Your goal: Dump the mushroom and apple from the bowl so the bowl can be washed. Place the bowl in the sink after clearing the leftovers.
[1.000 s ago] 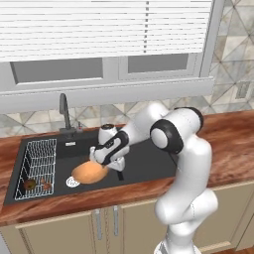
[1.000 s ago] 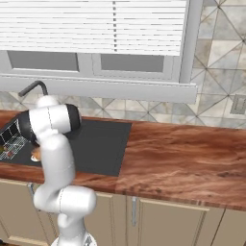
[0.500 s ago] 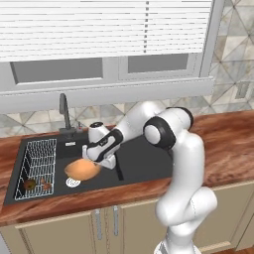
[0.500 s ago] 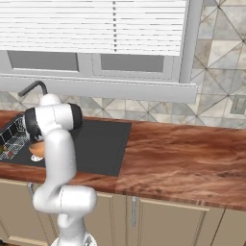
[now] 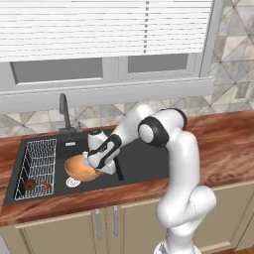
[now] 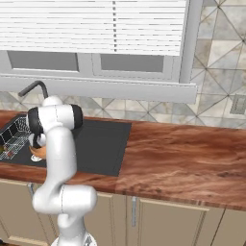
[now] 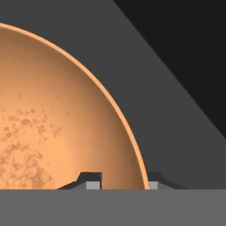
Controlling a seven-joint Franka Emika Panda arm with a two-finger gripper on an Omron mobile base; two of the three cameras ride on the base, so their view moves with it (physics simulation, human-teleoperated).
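A reddish-brown wooden countertop [image 5: 218, 131] runs along the wall under a wide window with white slatted blinds [image 5: 99, 30], and grey-and-cream patterned tiles [image 6: 218, 57] cover the wall beside and below the sill. Pale cabinet doors with slim metal handles [image 5: 104, 225] sit under the countertop. Set into the countertop is the sink [image 5: 144, 161], a black rectangular basin with a dark curved faucet [image 5: 63, 111] at its back edge and a round silver drain [image 5: 73, 182] on its floor. A white wire rack [image 5: 34, 168] stands in the left end of the basin, and two small dark items lie on its bottom; they are too small to tell apart with any certainty. The white arm bends down from the right into the basin, and the hand [image 5: 97, 166] sits at the right rim of the bowl [image 5: 80, 169]. The bowl is inside the sink, just right of the rack and beside the drain. In the hand view the bowl [image 7: 57, 123] shows a mottled orange inside, and its rim runs down between the two fingertips [image 7: 90, 181], one inside the rim and one outside; the fingers stand slightly apart, though whether they press on the rim cannot be told.
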